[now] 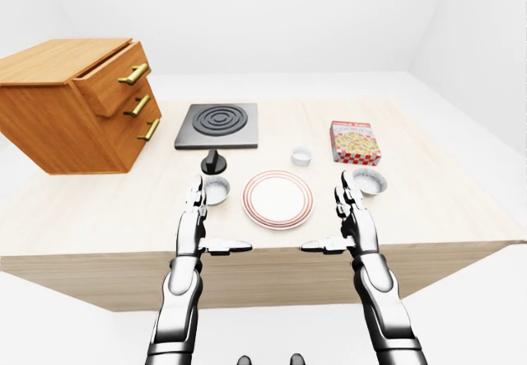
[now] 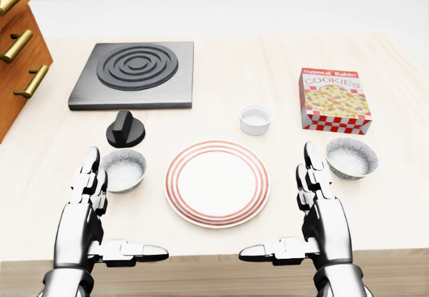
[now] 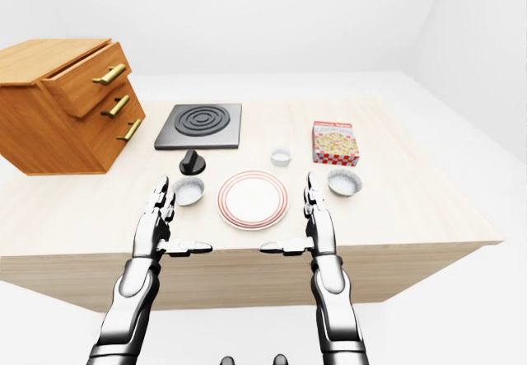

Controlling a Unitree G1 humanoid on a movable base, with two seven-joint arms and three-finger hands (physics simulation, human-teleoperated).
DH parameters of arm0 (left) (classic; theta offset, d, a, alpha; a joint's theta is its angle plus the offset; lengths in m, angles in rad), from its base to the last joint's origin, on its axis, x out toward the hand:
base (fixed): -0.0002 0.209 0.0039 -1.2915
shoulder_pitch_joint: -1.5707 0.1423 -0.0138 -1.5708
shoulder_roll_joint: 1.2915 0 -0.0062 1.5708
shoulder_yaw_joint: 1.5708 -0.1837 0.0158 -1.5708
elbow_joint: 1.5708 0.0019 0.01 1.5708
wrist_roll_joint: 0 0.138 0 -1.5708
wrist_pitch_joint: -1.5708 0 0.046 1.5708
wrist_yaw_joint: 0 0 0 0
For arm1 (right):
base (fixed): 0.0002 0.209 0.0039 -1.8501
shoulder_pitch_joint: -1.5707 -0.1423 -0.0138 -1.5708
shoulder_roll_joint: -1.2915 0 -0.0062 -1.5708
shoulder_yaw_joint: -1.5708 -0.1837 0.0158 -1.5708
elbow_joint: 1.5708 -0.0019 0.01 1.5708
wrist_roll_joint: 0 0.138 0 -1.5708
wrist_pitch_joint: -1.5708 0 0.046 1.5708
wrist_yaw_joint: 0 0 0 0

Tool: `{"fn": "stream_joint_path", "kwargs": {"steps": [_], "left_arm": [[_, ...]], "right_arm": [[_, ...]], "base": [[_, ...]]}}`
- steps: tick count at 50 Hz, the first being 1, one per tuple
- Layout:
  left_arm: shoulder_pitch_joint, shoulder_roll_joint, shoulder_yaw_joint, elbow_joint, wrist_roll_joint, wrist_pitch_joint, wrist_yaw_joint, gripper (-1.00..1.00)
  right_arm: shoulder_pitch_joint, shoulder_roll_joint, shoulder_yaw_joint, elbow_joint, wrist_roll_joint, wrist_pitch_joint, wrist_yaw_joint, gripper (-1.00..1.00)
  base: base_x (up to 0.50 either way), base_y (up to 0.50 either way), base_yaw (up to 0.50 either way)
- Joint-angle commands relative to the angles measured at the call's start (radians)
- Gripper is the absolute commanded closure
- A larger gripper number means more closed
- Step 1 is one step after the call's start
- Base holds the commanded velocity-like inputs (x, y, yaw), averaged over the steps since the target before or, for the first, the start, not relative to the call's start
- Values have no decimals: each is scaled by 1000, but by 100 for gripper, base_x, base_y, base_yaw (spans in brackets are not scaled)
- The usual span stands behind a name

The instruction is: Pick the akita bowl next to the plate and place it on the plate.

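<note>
A white plate (image 2: 216, 183) with red rings lies low in the middle of the head view. One speckled grey akita bowl (image 2: 123, 169) stands upright just left of it. A second one (image 2: 351, 157) stands further off to its right. My left hand (image 2: 115, 211) hovers open below the left bowl, fingers upward and thumb pointing inward, holding nothing. My right hand (image 2: 287, 208) mirrors it, open, between the plate's right rim and the right bowl. Neither hand touches a bowl.
A black knob (image 2: 125, 129) and a dark burner plate (image 2: 131, 74) lie above the left bowl. A small white ramekin (image 2: 255, 119) and a cookie box (image 2: 334, 100) stand upper right. A wooden drawer cabinet (image 1: 78, 105) fills the left. The table edge (image 2: 214, 265) runs beneath my hands.
</note>
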Motion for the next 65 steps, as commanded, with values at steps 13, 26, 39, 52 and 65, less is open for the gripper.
{"fn": "stream_joint_path", "kwargs": {"steps": [13, 26, 39, 52, 65], "left_arm": [[2, -1, -1, -5, 1, 2, 1, -100], [2, 0, 4, -9, -13, 12, 0, -100], [1, 0, 4, -10, -14, 17, -1, -100], [-1, -2, 4, 4, -19, -7, 1, -100], [-3, -1, 4, 1, -18, -1, 6, -100]], "right_arm": [[-3, -1, -3, 0, 0, 5, -6, -100], [-20, 0, 14, -11, -43, 68, -19, -100], [-2, 2, 28, -33, -58, 55, -4, -100], [5, 3, 28, -28, -61, 39, 5, -100], [4, 2, 30, -21, -69, 38, 2, -100]], "base": [[-15, -30, 0], [-2, -3, 0], [1, -1, 0], [24, -6, 0], [24, 0, 0]]}}
